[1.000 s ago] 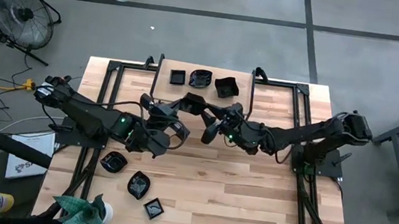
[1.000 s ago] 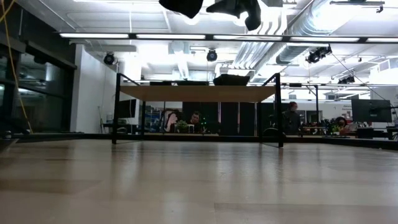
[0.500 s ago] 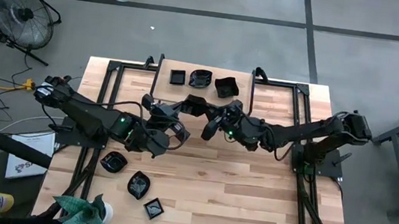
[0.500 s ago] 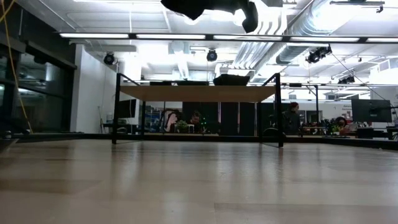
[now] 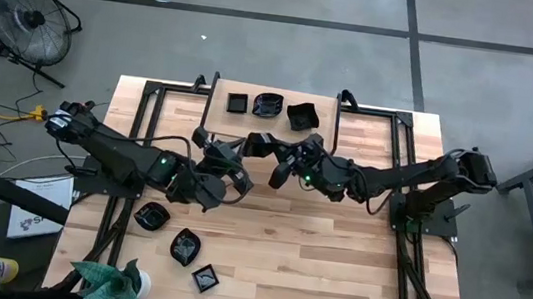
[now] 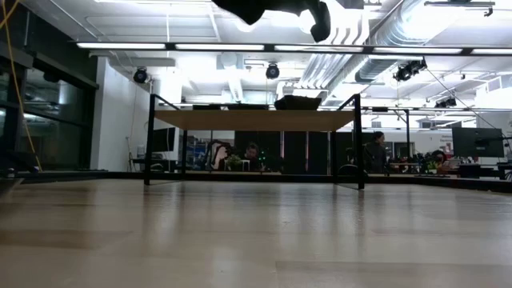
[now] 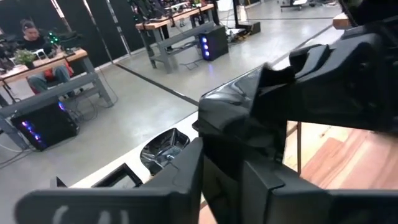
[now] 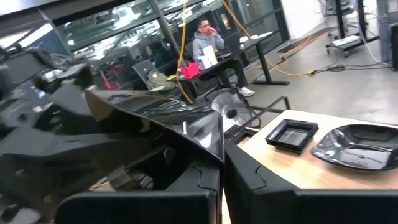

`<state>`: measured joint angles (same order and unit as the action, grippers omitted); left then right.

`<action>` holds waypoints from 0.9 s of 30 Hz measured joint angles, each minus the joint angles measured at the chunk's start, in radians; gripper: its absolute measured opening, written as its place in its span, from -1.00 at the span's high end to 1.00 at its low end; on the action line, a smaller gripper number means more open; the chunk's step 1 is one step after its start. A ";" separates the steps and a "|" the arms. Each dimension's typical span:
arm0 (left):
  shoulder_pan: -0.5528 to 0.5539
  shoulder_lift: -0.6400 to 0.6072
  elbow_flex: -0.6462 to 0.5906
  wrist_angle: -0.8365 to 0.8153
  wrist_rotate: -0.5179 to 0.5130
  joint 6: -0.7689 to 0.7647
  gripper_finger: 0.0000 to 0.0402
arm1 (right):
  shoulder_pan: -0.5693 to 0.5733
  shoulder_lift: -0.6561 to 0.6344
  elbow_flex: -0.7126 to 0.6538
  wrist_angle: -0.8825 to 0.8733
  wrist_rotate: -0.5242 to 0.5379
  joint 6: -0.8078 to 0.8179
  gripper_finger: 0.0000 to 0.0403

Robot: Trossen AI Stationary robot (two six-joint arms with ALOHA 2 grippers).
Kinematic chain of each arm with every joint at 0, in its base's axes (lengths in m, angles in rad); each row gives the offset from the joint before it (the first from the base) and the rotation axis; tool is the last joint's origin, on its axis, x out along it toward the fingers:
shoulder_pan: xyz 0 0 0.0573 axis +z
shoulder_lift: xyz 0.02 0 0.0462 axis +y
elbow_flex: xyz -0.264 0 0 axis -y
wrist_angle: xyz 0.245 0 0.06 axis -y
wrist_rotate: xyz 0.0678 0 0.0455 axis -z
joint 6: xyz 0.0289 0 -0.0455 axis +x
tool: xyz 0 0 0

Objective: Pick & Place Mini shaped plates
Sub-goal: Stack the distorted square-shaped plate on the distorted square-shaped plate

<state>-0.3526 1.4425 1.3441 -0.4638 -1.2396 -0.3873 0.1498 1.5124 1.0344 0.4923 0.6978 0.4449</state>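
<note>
One mini shaped plate [image 5: 259,143], glossy black, hangs high over the table's middle between my two grippers. My right gripper [image 5: 280,157] reaches in from the right and is shut on it. My left gripper [image 5: 242,155] comes from the left, its fingers slightly parted on either side of the plate's opposite rim [image 7: 231,124]. In the low view only dark shapes [image 6: 268,8] show at the top. Three more plates [image 5: 269,104] rest on a raised wooden shelf at the table's far side, and three [image 5: 184,246] lie at the near left. My right gripper pinches the plate's rim at a corner [image 8: 214,142] between its two fingers [image 8: 249,177], coming level from the table's right. The plate is clear of the table and stretches away from the fingers toward my left gripper. My left gripper's fingers [image 7: 189,177] flank the plate's rim; I cannot tell whether they touch it.
A potted green plant [image 5: 112,285] stands at the near left corner. A black metal frame [image 5: 151,106] runs along the table's left, right and far sides. Bare wood [image 5: 326,247] lies below and near the grippers. People sit at desks [image 8: 208,43] beyond the table.
My right gripper has shut on the plate that my left gripper holds up: in the low view the gap between the two dark shapes has closed. Both arms have stayed where they were, and the plate has stayed high over the table's middle.
</note>
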 joint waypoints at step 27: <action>-0.101 -0.110 -0.001 0.002 -0.014 0.319 0.11 | -0.127 -0.118 0.000 -0.249 -0.033 0.049 1.00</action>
<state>-0.4535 1.3323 1.3434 -0.4614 -1.2538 -0.0684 0.0232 1.3946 1.0348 0.2437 0.6649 0.4935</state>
